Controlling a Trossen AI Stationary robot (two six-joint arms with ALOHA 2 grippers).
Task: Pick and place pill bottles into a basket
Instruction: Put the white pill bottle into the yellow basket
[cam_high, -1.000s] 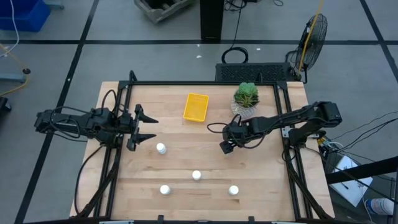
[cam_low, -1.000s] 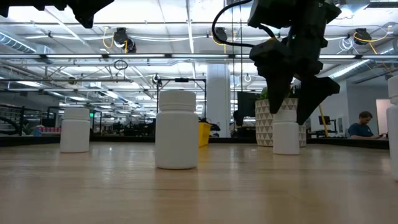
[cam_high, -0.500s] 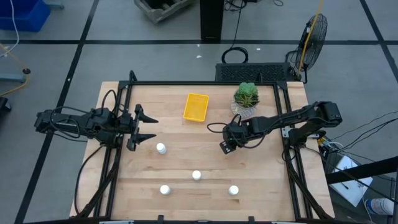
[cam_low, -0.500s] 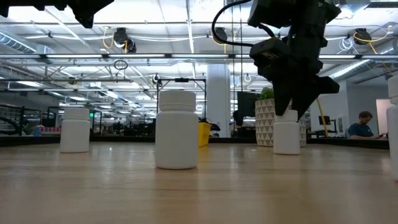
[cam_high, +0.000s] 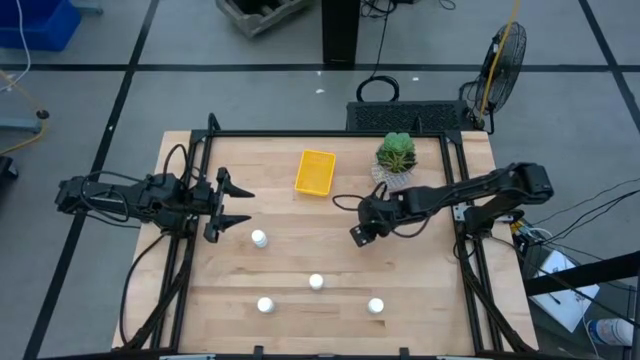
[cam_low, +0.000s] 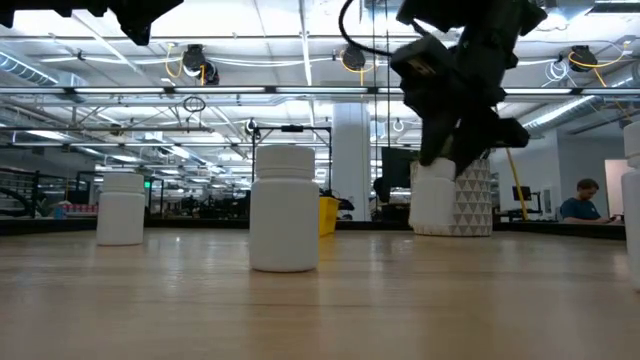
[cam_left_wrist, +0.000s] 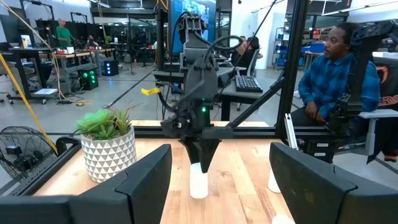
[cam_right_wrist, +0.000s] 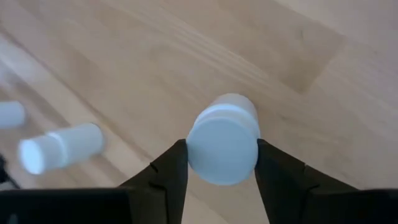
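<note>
Three white pill bottles (cam_high: 259, 238) (cam_high: 316, 282) (cam_high: 265, 305) and one more (cam_high: 376, 306) stand upright on the wooden table. My right gripper (cam_high: 357, 236) is at mid-table, shut on a further pill bottle (cam_low: 435, 195). In the high view the gripper hides that bottle. The yellow basket (cam_high: 315, 172) lies toward the far edge, to the far left of this gripper. My left gripper (cam_high: 238, 205) waits open at the table's left, above the wood, with nothing between its fingers. My right gripper pinches the bottle's capped upper end (cam_right_wrist: 222, 146) between its two fingers (cam_right_wrist: 175, 167), one on each side. The fingers come from above, pointing down. The bottle hangs upright below them, and its base (cam_low: 433, 228) looks just clear of the table.
A white patterned pot with a green plant (cam_high: 397, 155) stands at the far right, close behind my right arm. A black frame (cam_high: 330, 134) runs along the table's edges. Bare wood lies between the held bottle and the basket. A seated person (cam_left_wrist: 333, 74) is beyond the table.
My right gripper has shut on the pill bottle that stood between its open fingers. It has then risen a little and gone slightly toward the table's left edge, lifting the bottle upright off the wood.
</note>
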